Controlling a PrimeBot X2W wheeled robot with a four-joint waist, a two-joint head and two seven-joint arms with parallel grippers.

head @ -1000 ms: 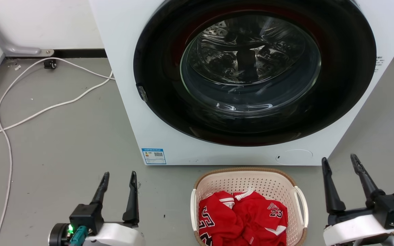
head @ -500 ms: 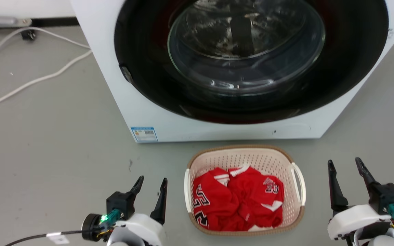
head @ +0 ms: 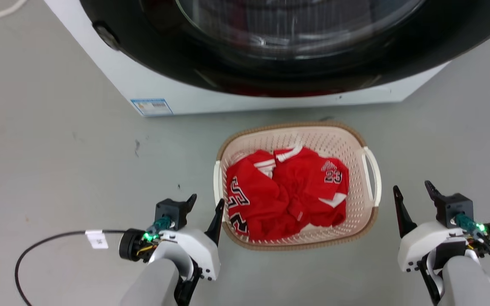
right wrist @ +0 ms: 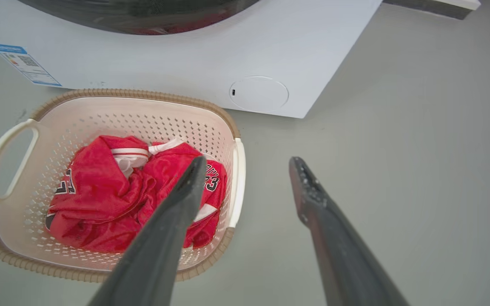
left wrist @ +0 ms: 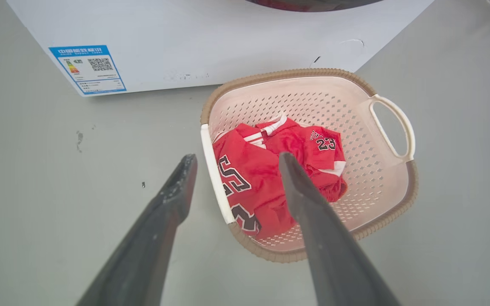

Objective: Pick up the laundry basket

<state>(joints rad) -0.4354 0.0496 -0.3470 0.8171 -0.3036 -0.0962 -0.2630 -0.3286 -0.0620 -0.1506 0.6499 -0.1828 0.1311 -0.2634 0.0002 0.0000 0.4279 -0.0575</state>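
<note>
The laundry basket (head: 313, 138) stands on the grey floor just in front of the washing machine, cream and perforated with a brown rim, holding a crumpled red jersey (head: 287, 191). My left gripper (head: 206, 200) is open beside the basket's left white handle (head: 217, 178). In the left wrist view the left gripper (left wrist: 237, 157) straddles that handle (left wrist: 216, 182), one finger over the floor and one over the jersey. My right gripper (head: 411, 188) is open, a little right of the right handle (head: 374, 176). In the right wrist view the right gripper (right wrist: 248, 160) straddles the right handle (right wrist: 237, 182).
The white washing machine (head: 113, 68) with its round dark door (head: 270, 63) rises right behind the basket, a blue label (head: 151, 106) at its lower corner. A black cable (head: 36, 250) trails from my left wrist across the floor. Grey floor lies on both sides of the basket.
The head camera has tipped downward, so the machine and basket sit higher in the picture. Both grippers, still open, have closed in on the basket's sides, the left one the most.
</note>
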